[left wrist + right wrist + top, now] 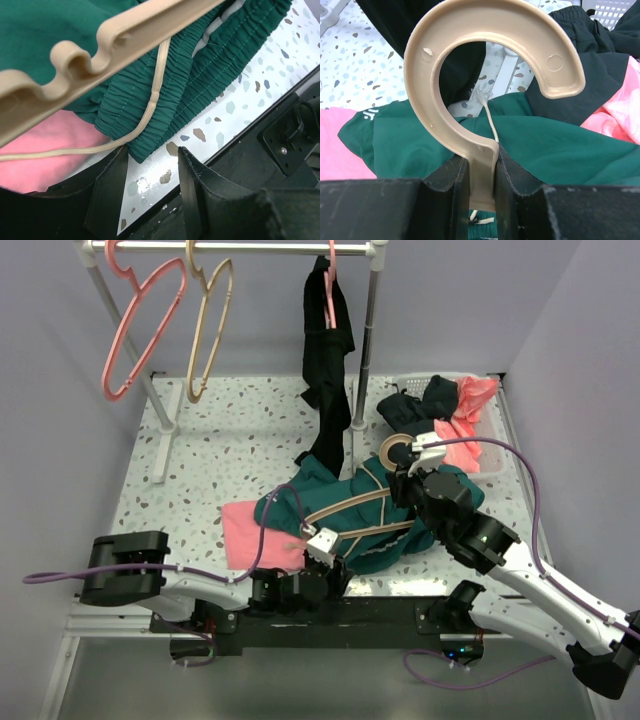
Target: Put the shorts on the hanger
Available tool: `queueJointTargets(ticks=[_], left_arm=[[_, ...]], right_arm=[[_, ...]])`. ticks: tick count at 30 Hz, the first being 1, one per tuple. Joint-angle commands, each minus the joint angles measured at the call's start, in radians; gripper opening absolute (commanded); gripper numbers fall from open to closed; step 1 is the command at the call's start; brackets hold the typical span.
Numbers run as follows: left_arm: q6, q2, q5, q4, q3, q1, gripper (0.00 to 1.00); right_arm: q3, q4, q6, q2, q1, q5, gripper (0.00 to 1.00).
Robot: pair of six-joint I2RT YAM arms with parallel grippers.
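Observation:
The teal-green shorts (330, 490) lie bunched on the table's near middle. The tan hanger (350, 507) lies tilted across them, its hook (485, 50) up at the right. My right gripper (482, 167) is shut on the hanger's neck just below the hook, seen from above at the right gripper (408, 462). My left gripper (322, 548) sits low at the shorts' near edge. In the left wrist view the left gripper (152, 155) is open over bare table, with the gathered waistband (200, 75) and a thin cord just beyond its fingertips. The hanger's notched arm end (100, 45) crosses above.
A flat pink cloth (255, 535) lies under the shorts' left side. A rail at the back holds a pink hanger (140, 325), a second tan hanger (207, 330) and a long black garment (328, 360). A white basket (490, 465) with dark and pink clothes stands at the right.

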State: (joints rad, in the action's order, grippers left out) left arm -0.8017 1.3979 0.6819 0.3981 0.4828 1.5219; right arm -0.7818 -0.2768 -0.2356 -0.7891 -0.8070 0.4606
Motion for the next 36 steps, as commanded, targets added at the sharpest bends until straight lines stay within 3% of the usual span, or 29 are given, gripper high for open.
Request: queueJointTargets(ticks=[1,8,14,18,20,23,24,27,29,36], left_arm=[[-0.045,0.036,0.143,0.021,0.05,0.006,0.49],[-0.159,0.069,0.289,-0.172,0.108,0.004,0.44],[-0.14,0.075,0.292,-0.15,0.105,-0.011,0.4],[-0.102,0.04,0.281,-0.119,0.085,-0.031,0.09],[-0.073,-0.025,0.245,-0.113,0.063,-0.051,0.0],[-0.034,-0.158,0.127,-0.152,0.037,-0.11,0.0],[-0.007,-0.196,0.029,-0.162,0.03,-0.132,0.0],[0.027,-0.341,-0.236,-0.229,0.016,-0.291,0.0],[0.044,-0.407,-0.32,-0.325,0.048,-0.388,0.0],[0.144,-0.413,-0.65,-0.668,0.252,-0.656,0.0]], right_arm=[[-0.062,0.027,-0.004,0.01,-0.001,0.03,0.0],[-0.073,0.033,-0.008,-0.001,-0.003,0.015,0.0],[-0.082,0.031,-0.007,-0.006,-0.003,0.009,0.0],[-0.086,0.025,-0.004,-0.002,-0.003,0.012,0.0],[-0.094,0.018,-0.002,-0.001,-0.001,0.016,0.0],[-0.109,0.002,0.005,0.011,-0.003,0.03,0.0],[-0.117,-0.007,0.007,0.016,-0.003,0.033,0.0],[-0.142,-0.024,0.019,0.037,-0.003,0.047,0.0],[-0.151,-0.032,0.022,0.045,-0.003,0.052,0.0],[-0.178,-0.044,0.022,0.051,-0.003,0.067,0.0]])
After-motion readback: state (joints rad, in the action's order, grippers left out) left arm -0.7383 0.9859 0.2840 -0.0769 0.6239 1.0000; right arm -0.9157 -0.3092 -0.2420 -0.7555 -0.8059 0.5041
